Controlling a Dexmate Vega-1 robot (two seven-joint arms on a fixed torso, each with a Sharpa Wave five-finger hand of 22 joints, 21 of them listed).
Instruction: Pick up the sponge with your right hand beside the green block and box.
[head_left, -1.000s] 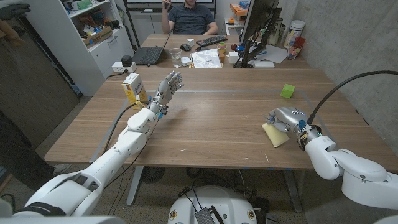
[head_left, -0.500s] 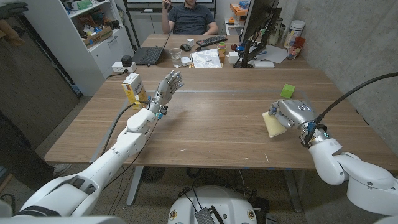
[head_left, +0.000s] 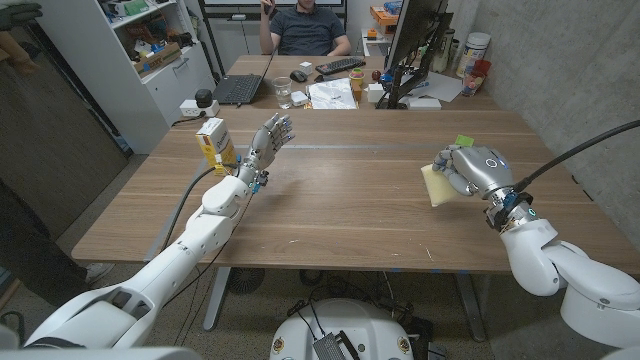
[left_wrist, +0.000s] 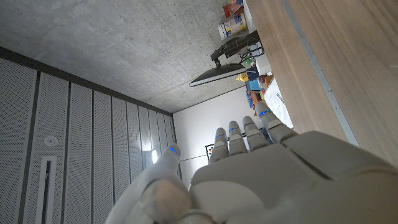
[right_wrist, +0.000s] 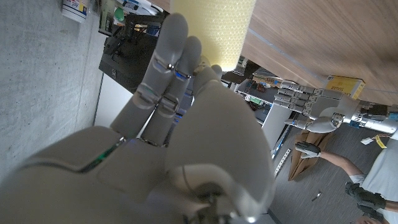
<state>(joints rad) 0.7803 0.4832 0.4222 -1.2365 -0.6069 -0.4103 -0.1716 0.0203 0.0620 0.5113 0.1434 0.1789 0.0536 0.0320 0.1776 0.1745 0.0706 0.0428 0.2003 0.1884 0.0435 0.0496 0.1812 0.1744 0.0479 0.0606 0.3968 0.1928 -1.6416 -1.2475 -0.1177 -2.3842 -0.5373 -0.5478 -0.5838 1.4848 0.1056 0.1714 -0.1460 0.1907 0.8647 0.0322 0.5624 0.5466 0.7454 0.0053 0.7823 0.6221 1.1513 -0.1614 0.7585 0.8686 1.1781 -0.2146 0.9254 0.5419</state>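
My right hand (head_left: 474, 170) grips the pale yellow sponge (head_left: 435, 185) and holds it off the wooden table (head_left: 340, 210) at the right side. In the right wrist view the sponge (right_wrist: 214, 28) stands past the fingers (right_wrist: 168, 62) of my right hand (right_wrist: 155, 143). The green block (head_left: 464, 141) lies just behind that hand, partly hidden by it. The yellow and white box (head_left: 215, 142) stands at the far left of the table. My left hand (head_left: 268, 140) is raised beside the box with fingers spread and nothing in it, and its palm (left_wrist: 261, 174) shows in the left wrist view.
A person (head_left: 305, 25) sits behind the table at a desk with a laptop (head_left: 240, 88), keyboard (head_left: 340, 66), glass (head_left: 283, 92) and monitor (head_left: 415, 40). A concrete wall runs along the right. A shelf (head_left: 150, 50) stands back left.
My right hand has lifted the sponge off the table and carried it up and back toward the green block, now hiding part of the block. The left arm has not moved.
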